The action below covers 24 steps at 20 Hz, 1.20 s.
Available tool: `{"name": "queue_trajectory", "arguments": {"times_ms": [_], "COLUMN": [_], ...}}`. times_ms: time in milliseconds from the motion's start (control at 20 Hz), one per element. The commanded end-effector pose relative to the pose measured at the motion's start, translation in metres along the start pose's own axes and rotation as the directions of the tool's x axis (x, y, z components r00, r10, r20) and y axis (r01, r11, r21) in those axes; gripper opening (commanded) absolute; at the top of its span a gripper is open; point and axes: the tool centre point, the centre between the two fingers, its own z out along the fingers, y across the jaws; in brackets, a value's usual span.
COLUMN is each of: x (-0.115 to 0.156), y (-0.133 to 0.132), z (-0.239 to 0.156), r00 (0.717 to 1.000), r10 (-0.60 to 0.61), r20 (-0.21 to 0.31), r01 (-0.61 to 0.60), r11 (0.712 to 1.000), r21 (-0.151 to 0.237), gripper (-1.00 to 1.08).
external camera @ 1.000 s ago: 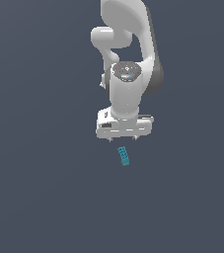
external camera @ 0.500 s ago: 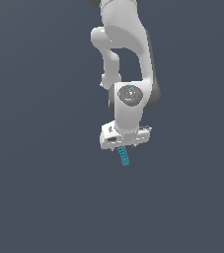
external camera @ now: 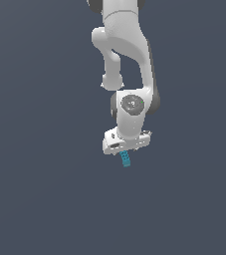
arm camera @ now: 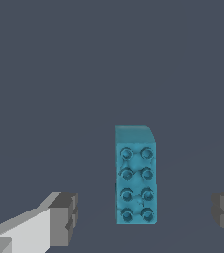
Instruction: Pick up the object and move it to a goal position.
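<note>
Block point(arm camera: 135, 178) lies between the wide-open, empty gripper point(arm camera: 145, 215) fingers point(arm camera: 64, 217). It looks small, light and hard. Pinch its two long smooth sides.

The object point(arm camera: 135, 177) is a small teal-blue oblong block, its top carrying 2 rows of 4 round studs, lying flat on the dark grey floor point(external camera: 35, 199)
</note>
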Motion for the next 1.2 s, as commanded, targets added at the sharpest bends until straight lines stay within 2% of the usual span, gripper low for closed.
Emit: {"name": "queue_trajectory", "arguments": {"times_ms": [0, 500, 750, 800, 1150], "x": [0.0, -0.001, 0.0, 0.0, 0.0], "y": [0.0, 0.0, 0.0, 0.0, 0.0], "z": [0.001, 0.044, 0.051, 0.051, 0.051], "r00": [1.0, 1.0, 1.0, 1.0, 1.0], "r10": [0.0, -0.003, -0.004, -0.004, -0.004], "r20": [-0.001, -0.001, -0.001, -0.001, -0.001], "r01": [0.0, 0.003, 0.004, 0.004, 0.004], "r11": [1.0, 1.0, 1.0, 1.0, 1.0], "r21": [0.0, -0.001, -0.001, -0.001, -0.001], "gripper": [1.0, 1.0, 1.0, -1.0, -1.0]}}
